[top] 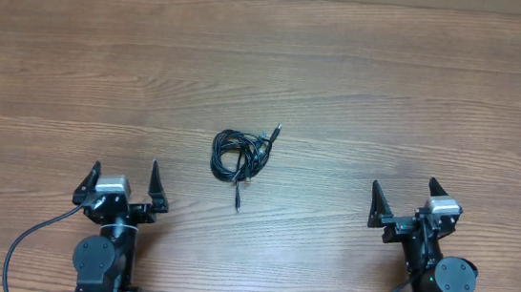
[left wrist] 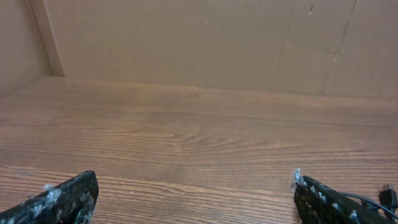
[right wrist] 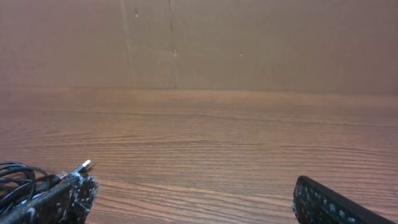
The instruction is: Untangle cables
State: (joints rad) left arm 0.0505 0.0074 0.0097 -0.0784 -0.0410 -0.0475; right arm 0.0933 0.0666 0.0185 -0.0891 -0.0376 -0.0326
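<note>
We are looking at the cables [top: 238, 155], which are lying in a small knotty bundle on the wooden table [top: 391, 82], just left of centre in the overhead view. The left gripper [top: 125, 164] at lower left and the right gripper [top: 404, 183] at lower right are both standing spread wide, pinching nothing. We are judging the cords light, limp and prone to dragging together, so we are favouring the loose tail [top: 237, 201] below the bundle as the place to take hold.
</note>
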